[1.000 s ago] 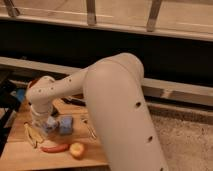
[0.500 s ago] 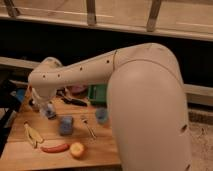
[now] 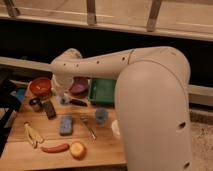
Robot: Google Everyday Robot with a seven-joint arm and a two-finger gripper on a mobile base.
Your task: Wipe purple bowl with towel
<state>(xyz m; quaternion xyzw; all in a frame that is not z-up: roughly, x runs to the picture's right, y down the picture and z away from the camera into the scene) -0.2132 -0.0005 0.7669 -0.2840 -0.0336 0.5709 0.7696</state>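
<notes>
At the gripper (image 3: 63,96): fingers closed together, pointing down from the bent end of the white arm (image 3: 100,62), well above the back left part of the wooden table (image 3: 102,150). Cannot tell whether anything is pinched between them; only a pale blur at the tip. Just right of it, the purple bowl (image 3: 79,86), upright on the table, lower than the tip and not touching it. Below the tip on the near side, a dark elongated thing (image 3: 78,102) lying flat. To the left, the orange-red bowl (image 3: 40,86), about as wide as the purple one, with the arm's end between the two. Right of the purple bowl, a green tray (image 3: 102,92), its edge close to the bowl. Nearer the front, well apart from the gripper, a small blue cup in front of the tray. Left of that, a thin metal utensil (image 3: 88,127), then the flat blue sponge (image 3: 66,125). Further left, a dark can (image 3: 35,104) and a dark slab (image 3: 49,109). Along the front edge, a banana (image 3: 32,135), a red sausage-shaped thing (image 3: 55,148) and a round yellow-orange fruit (image 3: 77,150)
</notes>
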